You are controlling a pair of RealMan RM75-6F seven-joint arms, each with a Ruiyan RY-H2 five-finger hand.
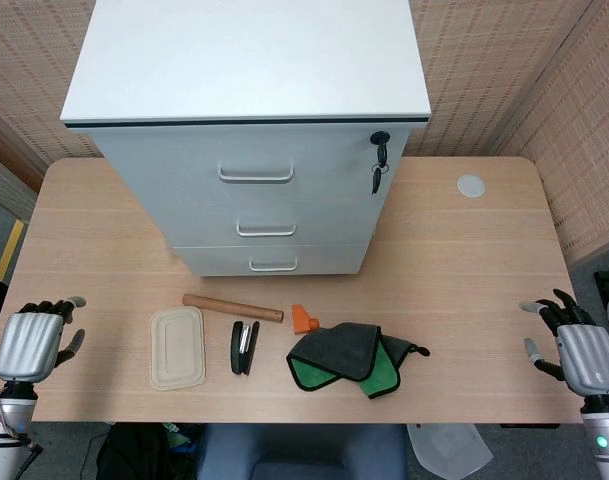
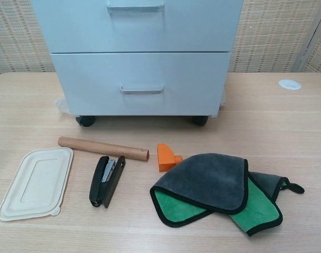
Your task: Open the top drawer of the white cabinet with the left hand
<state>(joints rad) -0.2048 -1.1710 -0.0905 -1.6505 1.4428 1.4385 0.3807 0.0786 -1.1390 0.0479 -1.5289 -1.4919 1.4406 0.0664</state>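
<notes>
Top drawer (image 1: 256,165) of white cabinet (image 1: 246,60) was closed. Left hand (image 1: 32,341) and right hand (image 1: 580,352) hovered wide, empty, at near surface (image 1: 464,290) corners.

Left hand (image 1: 34,343) hovers at the left table edge, fingers apart, holding nothing. Right hand (image 1: 581,352) sits at the right edge, fingers spread, likewise empty. Both forearms extend out of frame below.

Pale wood-grain worktop (image 1: 464,260), matt. The white cabinet (image 1: 246,60) looks smooth and satin, with metal handles (image 1: 256,176). Soft grey-green cloth (image 2: 218,190), black plastic stapler (image 2: 107,180), plain wooden dowel (image 2: 103,148), matt beige lid (image 2: 36,182).
</notes>
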